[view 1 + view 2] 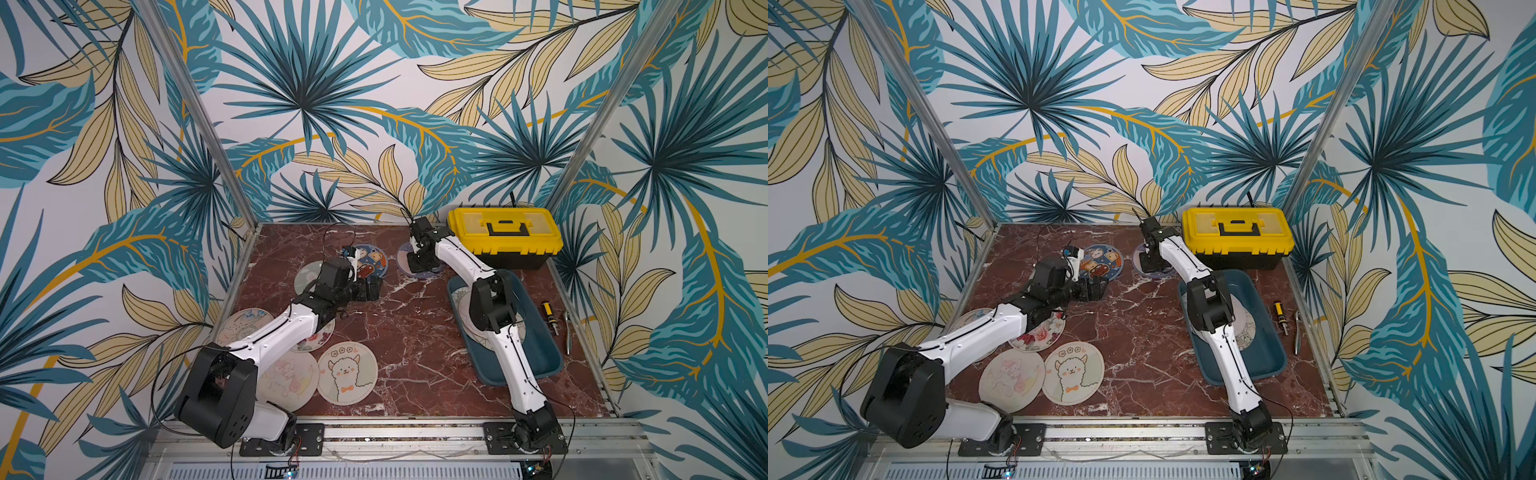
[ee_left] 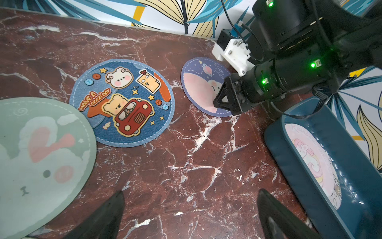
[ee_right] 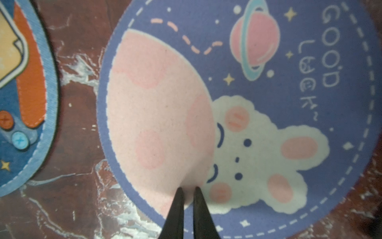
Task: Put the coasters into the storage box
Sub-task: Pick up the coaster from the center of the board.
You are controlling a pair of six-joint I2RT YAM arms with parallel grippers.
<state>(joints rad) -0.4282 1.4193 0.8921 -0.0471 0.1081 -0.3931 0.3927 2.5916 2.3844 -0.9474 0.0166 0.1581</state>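
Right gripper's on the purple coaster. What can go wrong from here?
1. The right gripper's nearly shut fingers are just over the flat purple coaster; it may slip out on the lift.
2. The coaster looks soft; hanging limp, it might catch on the rim of the box.
3. The toolbox stands close by; a wide swing back could clip it.

— The storage box (image 1: 540, 365)?
— Dark teal, lower right, with coasters (image 1: 462, 309) lying flat inside.
— And outside it?
— Purple rabbit coaster (image 1: 401, 255) at upper centre, lying flat. Blue bear coaster (image 1: 374, 262) just left. Alpaca coaster (image 1: 347, 372) and others flat at lower left.
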